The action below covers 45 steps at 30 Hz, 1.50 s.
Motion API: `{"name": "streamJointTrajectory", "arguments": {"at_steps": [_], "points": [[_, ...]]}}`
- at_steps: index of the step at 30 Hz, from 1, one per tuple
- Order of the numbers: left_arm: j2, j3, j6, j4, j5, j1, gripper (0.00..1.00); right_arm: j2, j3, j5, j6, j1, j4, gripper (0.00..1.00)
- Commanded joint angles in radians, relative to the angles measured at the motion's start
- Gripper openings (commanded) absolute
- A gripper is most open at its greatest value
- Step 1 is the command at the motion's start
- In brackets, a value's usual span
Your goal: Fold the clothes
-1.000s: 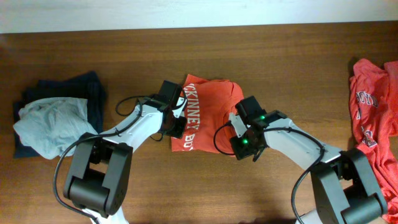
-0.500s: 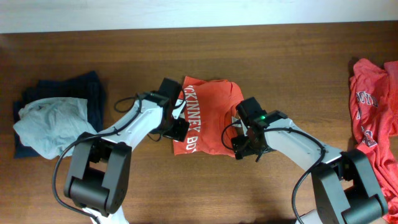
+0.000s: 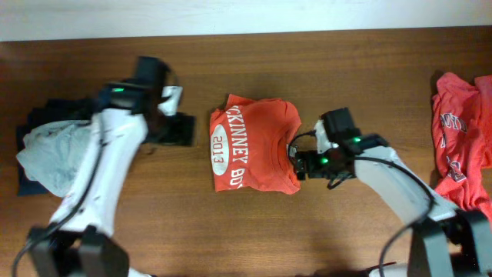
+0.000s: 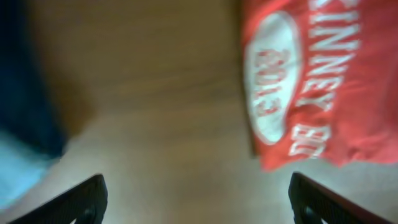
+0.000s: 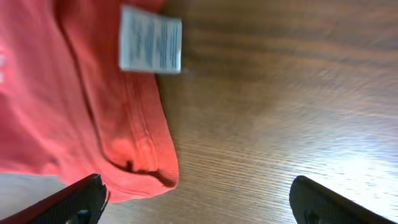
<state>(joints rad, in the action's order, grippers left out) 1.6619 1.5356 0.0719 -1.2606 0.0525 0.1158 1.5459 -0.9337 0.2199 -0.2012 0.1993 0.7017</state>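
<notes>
A folded orange-red T-shirt (image 3: 250, 150) with white lettering lies flat in the middle of the table. My left gripper (image 3: 183, 128) hovers open just left of it, over bare wood. In the left wrist view the shirt (image 4: 311, 74) sits at the upper right, and the left gripper (image 4: 199, 205) has nothing between its fingertips (image 4: 81, 202). My right gripper (image 3: 298, 163) stands open at the shirt's right edge. In the right wrist view the right gripper (image 5: 199, 202) is empty over wood, beside the shirt's collar edge (image 5: 143, 155) and its white tag (image 5: 150, 40).
A pile of navy and pale grey garments (image 3: 61, 150) lies at the left, under my left arm. A crumpled red shirt (image 3: 461, 138) lies at the right table edge. The table's back edge meets a white wall (image 3: 246, 15).
Both grippers opened and let go of the shirt. The left arm swung up and away to the left; the right gripper drew back to the right. The shirt now lies folded flat.
</notes>
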Motion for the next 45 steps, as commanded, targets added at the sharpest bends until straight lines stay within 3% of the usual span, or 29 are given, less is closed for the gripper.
{"name": "streamJointTrajectory", "arguments": {"at_steps": [1, 3, 6, 10, 13, 19, 24, 28, 40, 42, 45], "points": [[-0.048, 0.003, 0.01, -0.056, -0.006, -0.1, 0.93, -0.068, -0.01, 0.054, 0.029, -0.083, -0.003, 0.99], [-0.054, -0.012, -0.025, -0.029, 0.108, -0.161, 0.98, -0.079, -0.01, 0.056, 0.029, -0.129, -0.002, 0.99], [-0.052, -0.094, -0.123, 0.093, 0.415, -0.207, 0.99, -0.079, -0.01, 0.061, 0.029, -0.183, 0.005, 0.99], [-0.023, -0.32, -0.101, 0.383, 0.649, -0.186, 0.99, -0.079, -0.01, 0.061, 0.029, -0.221, 0.019, 0.99], [0.028, -0.418, 0.011, 0.571, 0.726, -0.15, 0.99, -0.079, -0.01, 0.061, 0.029, -0.221, 0.023, 0.99], [0.137, -0.45, 0.209, 0.784, 0.707, -0.06, 0.99, -0.079, -0.01, 0.061, 0.029, -0.22, 0.031, 0.99], [0.212, -0.45, 0.367, 0.857, 0.583, 0.0, 0.99, -0.079, -0.01, 0.061, 0.029, -0.219, 0.043, 0.99], [0.288, -0.45, 0.455, 0.924, 0.568, 0.026, 0.99, -0.079, -0.01, 0.061, 0.029, -0.219, 0.047, 0.99], [0.395, -0.449, 0.542, 1.118, 0.65, 0.126, 0.98, -0.079, -0.01, 0.061, 0.029, -0.219, 0.042, 0.99], [0.395, -0.449, 0.541, 1.135, 0.646, 0.153, 0.91, -0.079, -0.01, 0.062, 0.029, -0.219, 0.043, 0.99], [0.395, -0.449, 0.541, 1.137, 0.611, 0.181, 0.66, -0.079, -0.01, 0.063, 0.029, -0.219, 0.043, 0.99]]}}
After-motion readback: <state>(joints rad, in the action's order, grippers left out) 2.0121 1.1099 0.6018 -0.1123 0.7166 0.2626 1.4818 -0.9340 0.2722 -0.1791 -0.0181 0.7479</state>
